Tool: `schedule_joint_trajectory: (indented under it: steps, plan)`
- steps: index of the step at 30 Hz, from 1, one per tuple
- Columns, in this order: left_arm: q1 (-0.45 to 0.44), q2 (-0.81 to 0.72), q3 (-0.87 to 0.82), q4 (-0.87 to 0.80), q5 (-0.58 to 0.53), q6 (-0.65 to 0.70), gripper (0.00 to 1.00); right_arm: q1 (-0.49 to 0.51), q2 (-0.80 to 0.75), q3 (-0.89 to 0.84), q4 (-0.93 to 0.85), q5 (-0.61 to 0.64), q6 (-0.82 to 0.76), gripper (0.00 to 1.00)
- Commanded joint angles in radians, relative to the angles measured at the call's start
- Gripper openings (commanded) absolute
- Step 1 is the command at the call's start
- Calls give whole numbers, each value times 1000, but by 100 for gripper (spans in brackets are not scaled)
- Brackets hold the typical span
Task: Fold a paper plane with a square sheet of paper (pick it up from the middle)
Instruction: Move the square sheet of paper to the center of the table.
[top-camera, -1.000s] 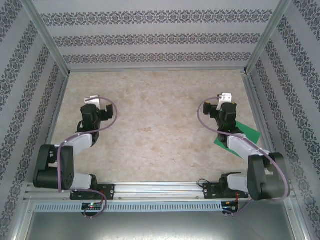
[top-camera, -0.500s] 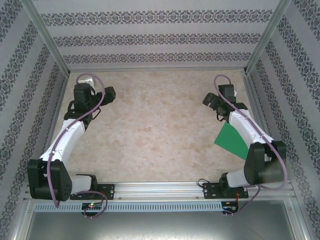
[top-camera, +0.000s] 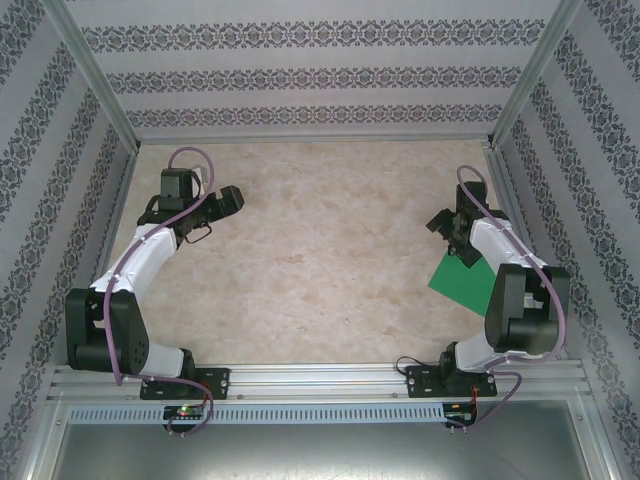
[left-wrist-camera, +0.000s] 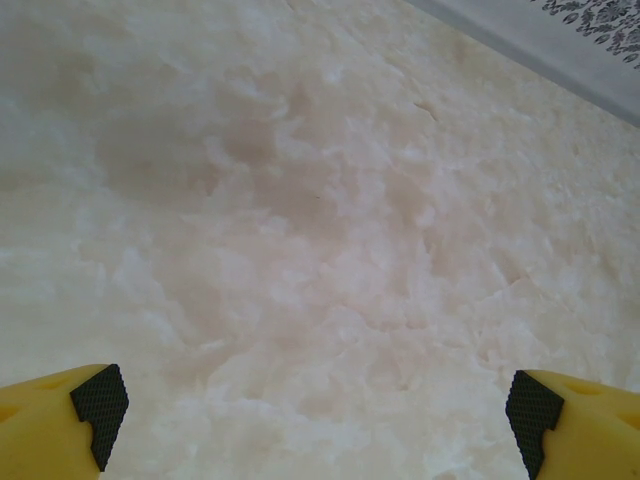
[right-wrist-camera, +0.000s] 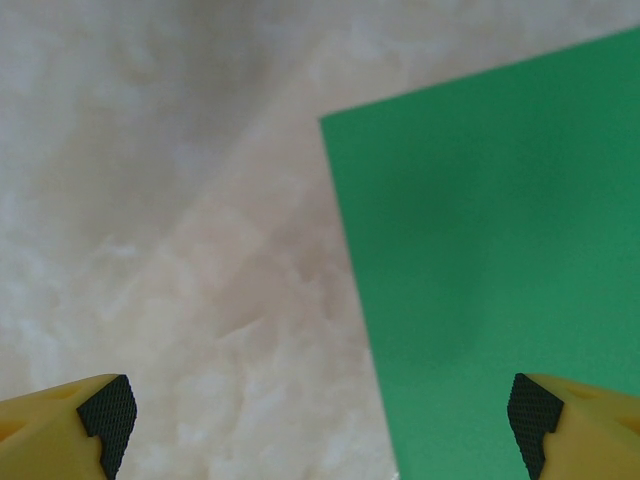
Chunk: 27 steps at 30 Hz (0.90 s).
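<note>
Near right edge of pale marbled counter (top-camera: 310, 260), square sheet of thin bright green paper (top-camera: 462, 285) lies flat. Over its corner hovers right hand (right-wrist-camera: 318, 412), spread wide, empty; left hand (top-camera: 228, 198) released too, well apart. Advice: centre right hand over sheet's middle before pinching gently.

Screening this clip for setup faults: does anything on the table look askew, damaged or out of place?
Mildly: the square sheet of paper lies flat at the far right of the table, rotated against the table edges and partly hidden by the right arm. No tears or creases show.
</note>
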Motion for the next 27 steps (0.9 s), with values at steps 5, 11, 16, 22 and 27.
schedule_joint_trajectory:
  steps: [5,11,16,22,27]
  plan:
    - [14,25,45,-27,46,-25,100,-65,53,-63,30,-101,-5,98]
    - [14,42,49,-25,64,-32,100,-98,75,-118,101,-221,15,97]
    - [13,56,53,-26,71,-37,100,-83,116,-123,116,-282,27,96]
    - [13,66,59,-33,74,-39,100,49,161,-86,134,-292,91,96]
    - [14,71,63,-40,75,-41,100,192,144,-15,94,-275,119,95]
